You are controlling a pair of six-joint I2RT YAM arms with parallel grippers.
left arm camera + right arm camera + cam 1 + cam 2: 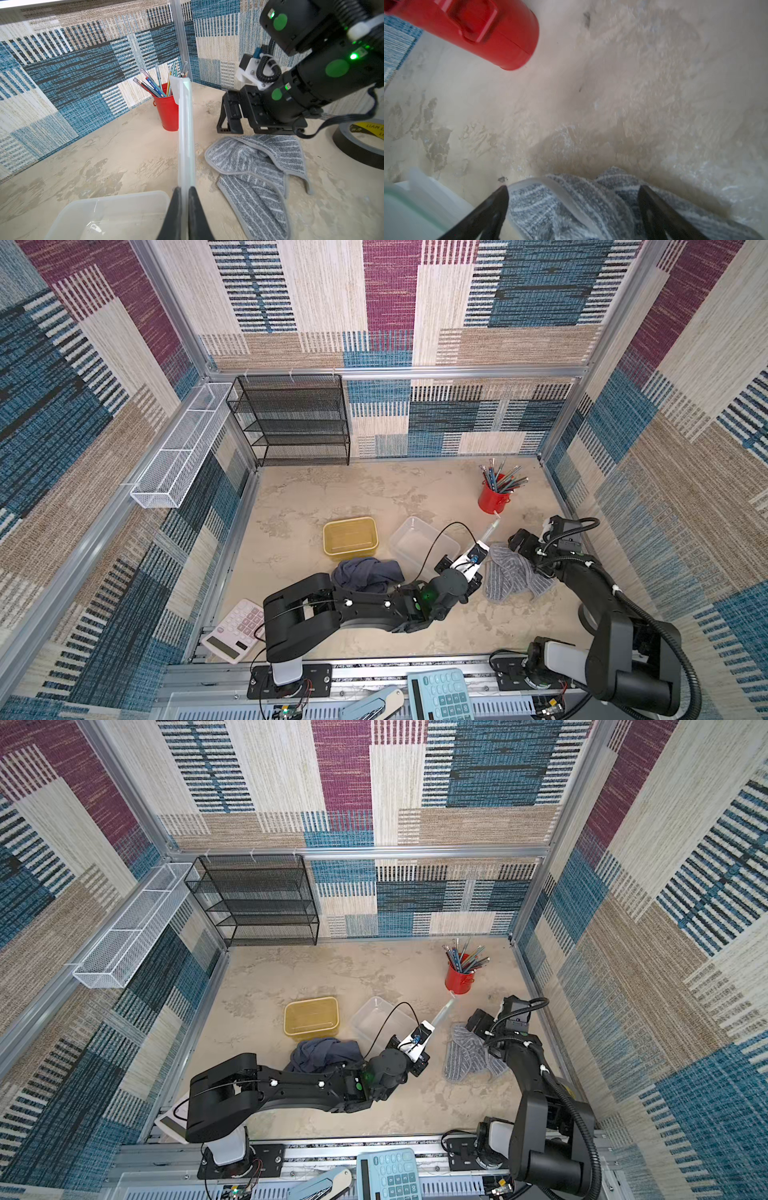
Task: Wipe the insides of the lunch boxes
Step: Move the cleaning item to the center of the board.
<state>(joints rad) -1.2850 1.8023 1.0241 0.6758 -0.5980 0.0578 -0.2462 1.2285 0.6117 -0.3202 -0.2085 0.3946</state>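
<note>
Both boxes stand open and upright mid-bench (332,493). The translucent amber-yellow lunch box (350,540) is on the left. The clear frosted lunch box (419,547) is just to its right, with a gap between them. Neither has a cloth in it, so we judge wiping not yet begun.

The left gripper (182,190) is clenched on the clear frosted lid with a pale green seal (186,135). It holds the lid on edge, pinched at one end only. The free end reaches toward the red pencil cup (492,497) at the far right.

The right gripper (573,188) is released, jaws wide. It hovers just above the far edge of the grey striped microfibre cloth (507,580), which lies rumpled right of the clear box. We cannot tell whether the fingertips touch the fabric.

A dark blue cloth (365,574) is heaped against the near side of the amber box, partly under the left arm.

Risks as we read them:
- The lid is gripped at one end with a long overhang, so it could pivot or slip out if the arm swings quickly.
- The lid's free end is near the pencil cup. Setting it down that way could tip the cup.
- The two grippers work close together beside the cloth, so a sideways move by either could bring contact.
- If the right gripper closes on a single hem or loose fold, the cloth could trail and catch on the clear box's rim.
- The clear box is light and nothing steadies it, so a wiping push could slide it into the amber one.
</note>
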